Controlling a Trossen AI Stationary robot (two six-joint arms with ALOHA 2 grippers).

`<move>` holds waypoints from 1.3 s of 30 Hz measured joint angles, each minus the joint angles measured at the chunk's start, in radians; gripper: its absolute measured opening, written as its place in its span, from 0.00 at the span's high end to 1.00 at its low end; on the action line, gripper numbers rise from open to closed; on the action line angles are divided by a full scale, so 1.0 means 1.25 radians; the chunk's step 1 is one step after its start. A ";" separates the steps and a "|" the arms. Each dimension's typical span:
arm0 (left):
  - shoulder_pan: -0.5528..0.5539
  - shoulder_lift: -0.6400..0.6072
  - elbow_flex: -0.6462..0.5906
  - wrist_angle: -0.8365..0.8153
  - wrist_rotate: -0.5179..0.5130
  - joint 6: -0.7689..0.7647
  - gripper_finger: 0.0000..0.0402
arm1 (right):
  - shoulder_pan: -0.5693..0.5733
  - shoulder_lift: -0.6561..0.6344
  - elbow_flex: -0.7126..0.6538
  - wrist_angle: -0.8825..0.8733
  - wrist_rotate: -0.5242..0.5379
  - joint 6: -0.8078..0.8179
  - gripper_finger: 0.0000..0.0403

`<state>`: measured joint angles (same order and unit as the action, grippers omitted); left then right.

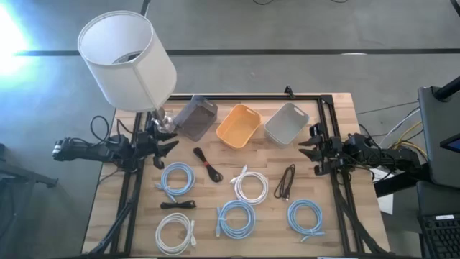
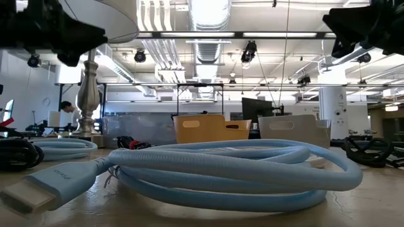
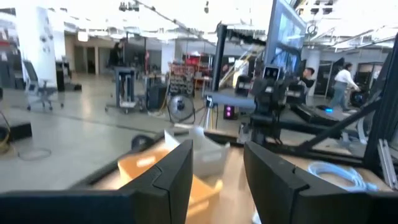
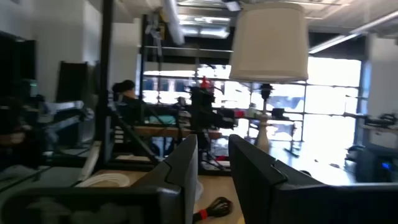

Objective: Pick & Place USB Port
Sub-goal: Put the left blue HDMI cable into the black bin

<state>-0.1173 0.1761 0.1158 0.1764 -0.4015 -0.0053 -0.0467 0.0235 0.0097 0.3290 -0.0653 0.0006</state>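
Overhead, eight coiled cables laid out on the wooden table (image 1: 269,234): three light-blue cables (image 1: 177,178) (image 1: 236,218) (image 1: 305,218), two white cables (image 1: 250,185) (image 1: 175,232) and three black cables (image 1: 207,165) (image 1: 285,181) (image 1: 178,206), one of them bound with a red tie. Impossible to tell which carries the USB plug. Behind them, three bins in a row: one dark grey bin (image 1: 195,119), one orange bin (image 1: 238,125), one light grey bin (image 1: 287,124). One lamp (image 1: 126,61) with a white shade at the far left corner, just beside the dark grey bin. Left gripper (image 1: 164,151) raised above the table's left edge near the lamp base, fingers apart, holding nothing. Right gripper (image 1: 309,150) raised at the right edge beside the light grey bin, likewise parted and empty, clear of every cable
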 joint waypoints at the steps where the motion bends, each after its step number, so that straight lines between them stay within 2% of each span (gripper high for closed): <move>1: 0.000 0.009 0.010 -0.003 0.000 0.007 0.63 | 0.000 0.000 0.000 0.000 0.011 0.000 0.75; 7: 0.000 0.078 0.066 -0.033 0.000 0.024 0.63 | 0.000 0.013 0.025 -0.003 0.029 0.014 0.65; 11: 0.000 0.135 0.090 -0.036 0.000 0.025 0.57 | 0.000 0.060 0.081 -0.021 0.030 0.019 0.60; 17: 0.000 0.205 0.126 -0.036 0.000 0.029 0.44 | 0.000 0.184 0.189 -0.073 0.034 0.021 0.56; 23: -0.001 0.261 0.182 -0.063 0.009 0.020 0.40 | 0.000 0.331 0.279 -0.132 0.034 0.021 0.56; 31: -0.002 0.374 0.300 -0.304 0.012 -0.056 0.40 | 0.000 0.519 0.344 -0.148 0.034 0.021 0.56; 36: -0.002 0.449 0.357 -0.514 0.017 -0.139 0.40 | 0.000 0.609 0.370 -0.148 0.034 0.024 0.56; 39: -0.003 0.486 0.380 -0.584 0.018 -0.191 0.40 | 0.000 0.650 0.387 -0.147 0.034 0.034 0.56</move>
<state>-0.1205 0.7839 0.5913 -0.5534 -0.3796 -0.2440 -0.0463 0.8358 0.4941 0.1453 -0.0227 0.0432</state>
